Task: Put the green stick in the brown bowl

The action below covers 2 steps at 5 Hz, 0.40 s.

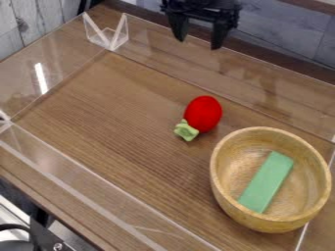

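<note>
The green stick [268,182] lies flat inside the brown bowl [226,150], slanting from upper right to lower left. The bowl stands at the table's front right. My gripper [199,38] hangs at the top centre, high above the table and far from the bowl. Its two dark fingers are spread apart with nothing between them.
A red round object [202,112] with a small green stub [187,130] lies mid-table, just left of the bowl's far rim. Clear acrylic walls [105,32] ring the wooden table. A grey wall stands behind.
</note>
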Each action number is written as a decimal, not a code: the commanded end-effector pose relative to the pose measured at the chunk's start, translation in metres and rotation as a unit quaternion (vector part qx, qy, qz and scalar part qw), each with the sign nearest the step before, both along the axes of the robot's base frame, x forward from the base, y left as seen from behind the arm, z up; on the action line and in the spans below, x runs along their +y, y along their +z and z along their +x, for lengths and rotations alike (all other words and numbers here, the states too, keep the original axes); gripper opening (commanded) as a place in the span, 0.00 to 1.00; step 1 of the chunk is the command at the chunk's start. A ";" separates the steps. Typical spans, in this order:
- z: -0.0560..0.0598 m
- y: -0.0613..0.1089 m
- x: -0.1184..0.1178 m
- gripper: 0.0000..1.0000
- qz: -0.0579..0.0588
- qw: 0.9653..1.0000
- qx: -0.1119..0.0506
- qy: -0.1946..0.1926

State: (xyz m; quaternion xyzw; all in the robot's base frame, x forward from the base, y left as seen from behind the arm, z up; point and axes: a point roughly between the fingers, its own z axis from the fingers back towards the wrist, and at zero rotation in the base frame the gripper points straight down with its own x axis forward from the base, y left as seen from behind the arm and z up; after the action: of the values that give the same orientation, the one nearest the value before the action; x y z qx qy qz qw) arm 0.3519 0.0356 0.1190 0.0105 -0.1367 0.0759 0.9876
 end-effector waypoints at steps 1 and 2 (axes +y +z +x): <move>0.009 0.006 0.011 1.00 0.001 1.000 -0.025 0.001; 0.011 0.012 0.003 1.00 -0.013 0.999 -0.028 -0.006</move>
State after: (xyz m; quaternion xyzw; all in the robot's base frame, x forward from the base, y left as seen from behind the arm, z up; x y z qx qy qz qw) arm 0.3544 0.0379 0.1077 -0.0081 -0.1290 0.0784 0.9885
